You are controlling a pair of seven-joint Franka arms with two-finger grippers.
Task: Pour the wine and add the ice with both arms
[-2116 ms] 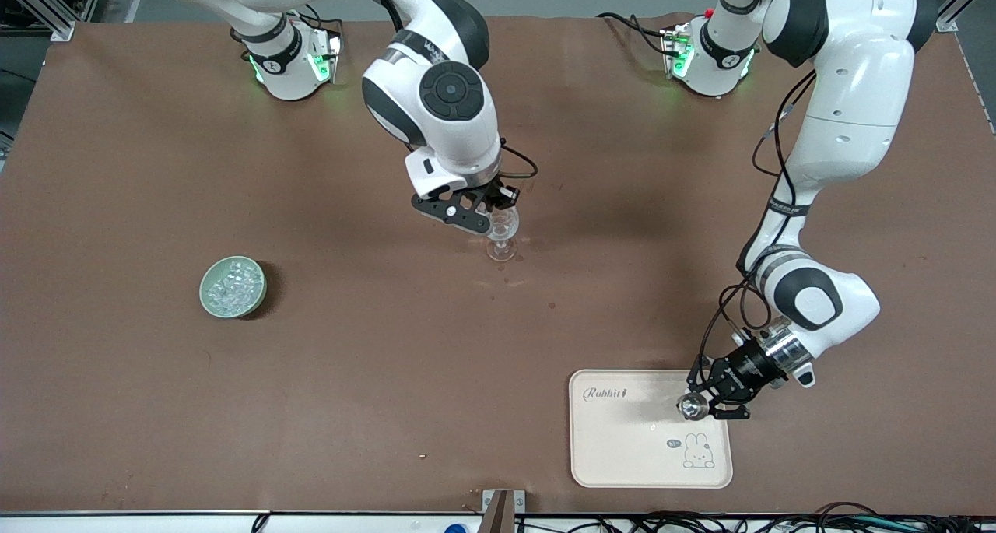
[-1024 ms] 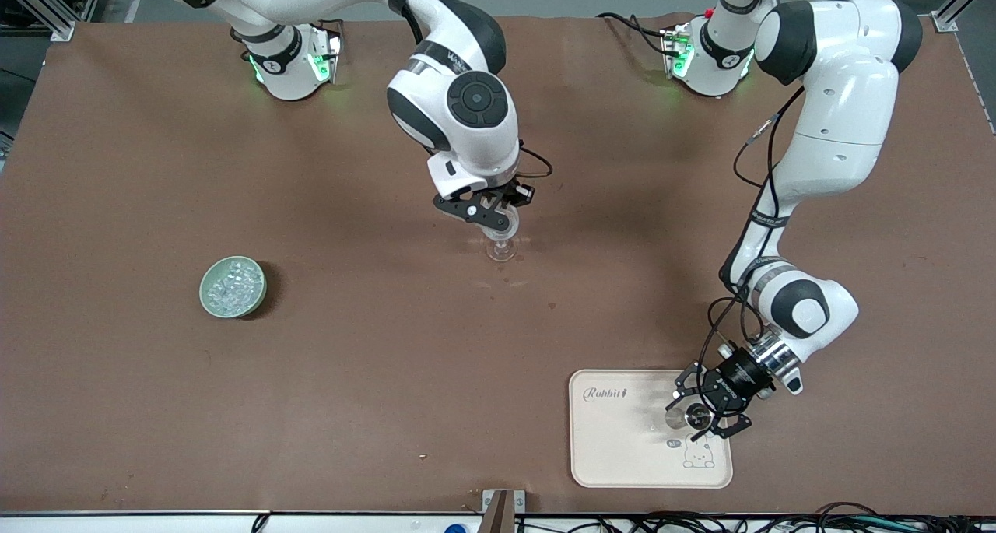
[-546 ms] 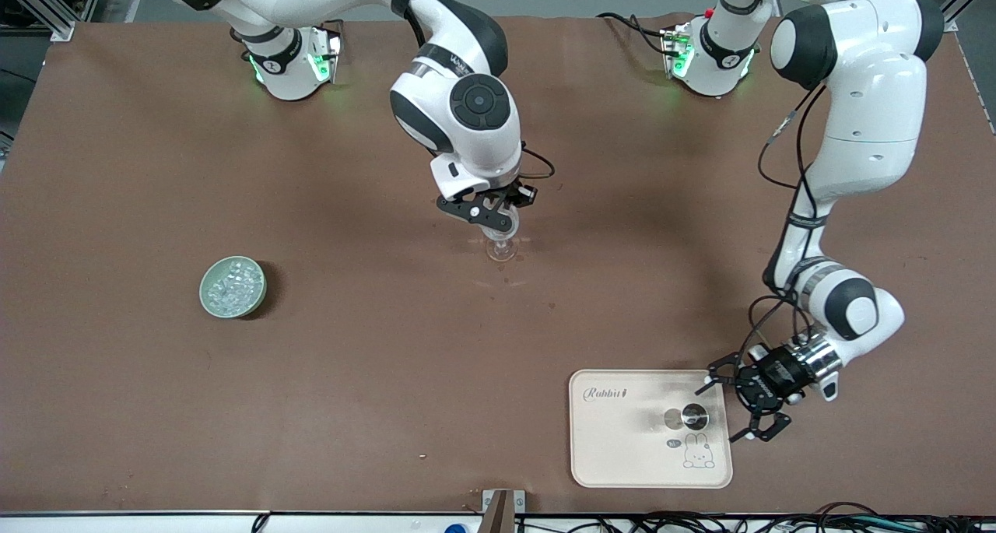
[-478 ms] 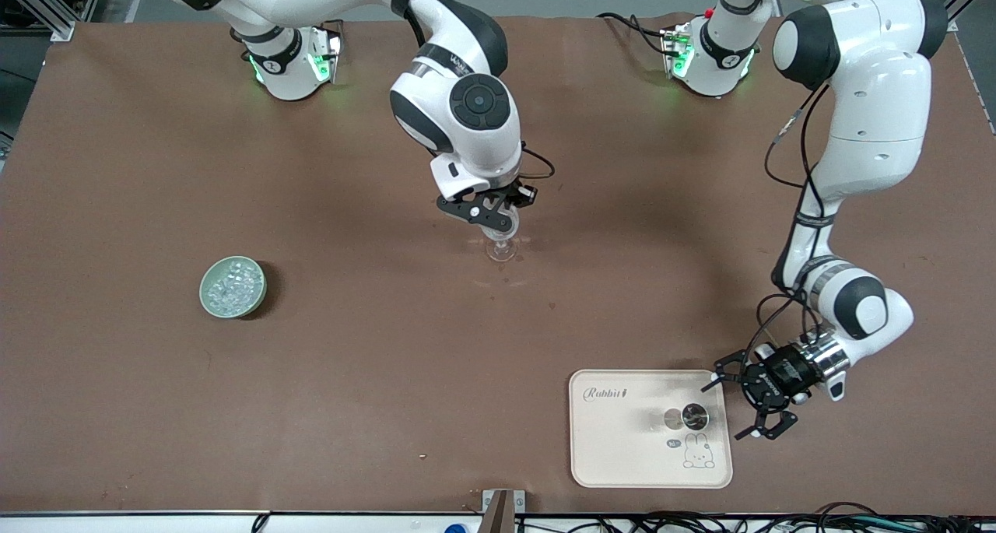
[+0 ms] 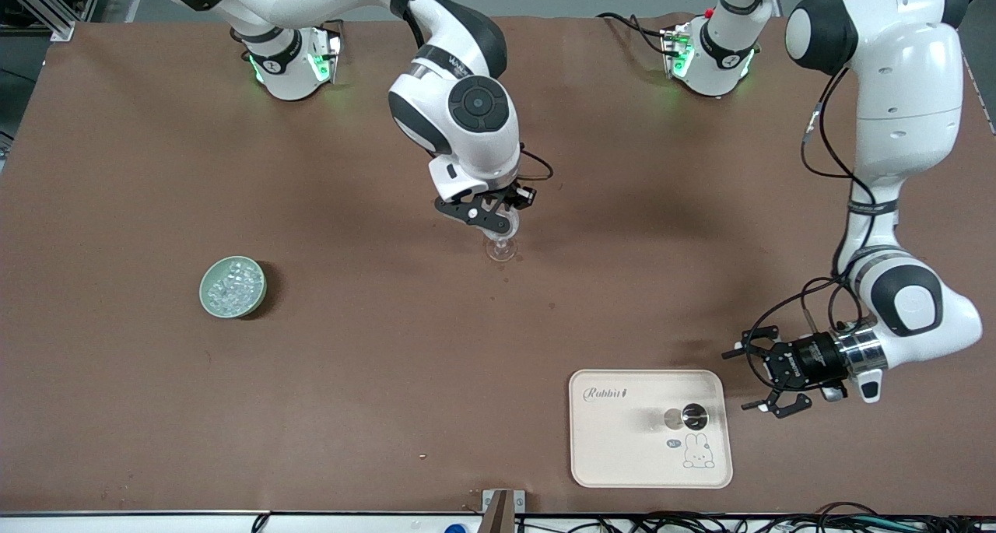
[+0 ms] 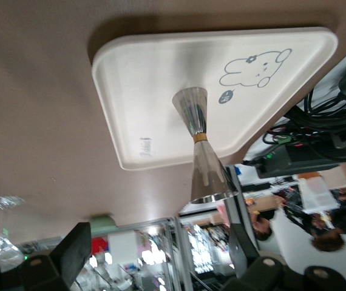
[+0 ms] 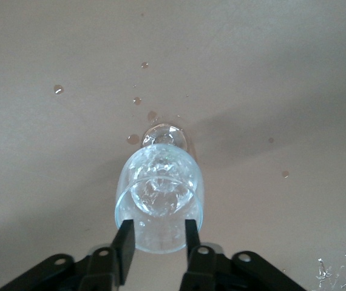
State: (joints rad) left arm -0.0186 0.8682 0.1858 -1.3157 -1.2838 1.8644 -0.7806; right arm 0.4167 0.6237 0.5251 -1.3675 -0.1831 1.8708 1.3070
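Left arm (image 5: 903, 89) reached down toward the front camera's edge, left gripper (image 5: 766, 380) level, beside the tray (image 5: 622, 455), fingers spread wide, holding nothing. Right arm (image 5: 459, 120) bent over mid-table, right gripper (image 7: 156, 242) above the stemmed glass (image 5: 502, 241); fingers (image 7: 124, 242) apart over the rim, contact unclear. Glass upright, clear, glassy lumps inside, droplets (image 7: 58, 89) on the table around its foot. Ice (image 5: 232, 285) heaped in the pale green bowl (image 5: 208, 303), toward the right arm's end. Steel jigger (image 5: 691, 416) upright on the tray. Tray read "Rabbit", with a bunny drawing (image 5: 698, 451).
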